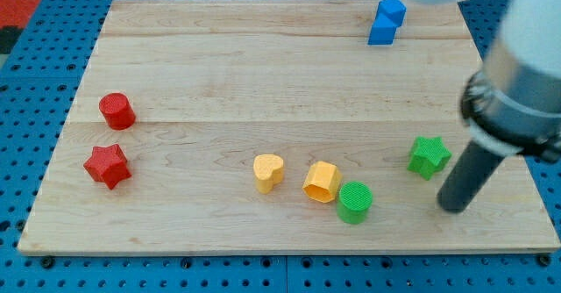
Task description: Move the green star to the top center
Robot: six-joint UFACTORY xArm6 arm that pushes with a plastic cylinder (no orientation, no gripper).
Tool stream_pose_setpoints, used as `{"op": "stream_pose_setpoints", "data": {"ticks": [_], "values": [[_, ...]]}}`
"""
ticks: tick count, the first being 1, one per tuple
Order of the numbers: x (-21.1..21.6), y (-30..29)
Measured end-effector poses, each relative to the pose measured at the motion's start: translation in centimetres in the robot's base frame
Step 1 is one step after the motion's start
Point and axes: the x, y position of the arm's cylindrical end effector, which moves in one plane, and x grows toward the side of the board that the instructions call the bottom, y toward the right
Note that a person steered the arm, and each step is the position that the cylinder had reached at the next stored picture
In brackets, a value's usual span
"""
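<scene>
**Tip beside the green star at the bench's right edge**

The green star-shaped block (429, 156) sits near the view's right side of the pale wooden bench (263, 65), in its lower half, well apart from the top centre. My tip (453, 207) rests just to the star's lower right, close but not touching. The arm carries no pincer, so none is in view.

A green round block (355, 202) lies to the star's lower left, touching a yellow hexagonal block (322, 182); a yellow heart-shaped block (268, 172) is near. A red round block (117, 110) and red star block (107, 166) sit at the view's left. Two blue blocks (386, 22) touch near the top right.
</scene>
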Motion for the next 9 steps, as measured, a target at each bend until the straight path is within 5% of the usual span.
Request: {"op": "stream_pose_setpoints", "data": {"ticks": [1, 3, 4, 5, 6, 8, 9], "values": [[-8.0, -2.9], [-22.1, -19.4], [-22.9, -17.2], [-15.5, -16.3], [-15.6, -8.6], [-23.1, -19.0], [-18.5, -19.3]]}}
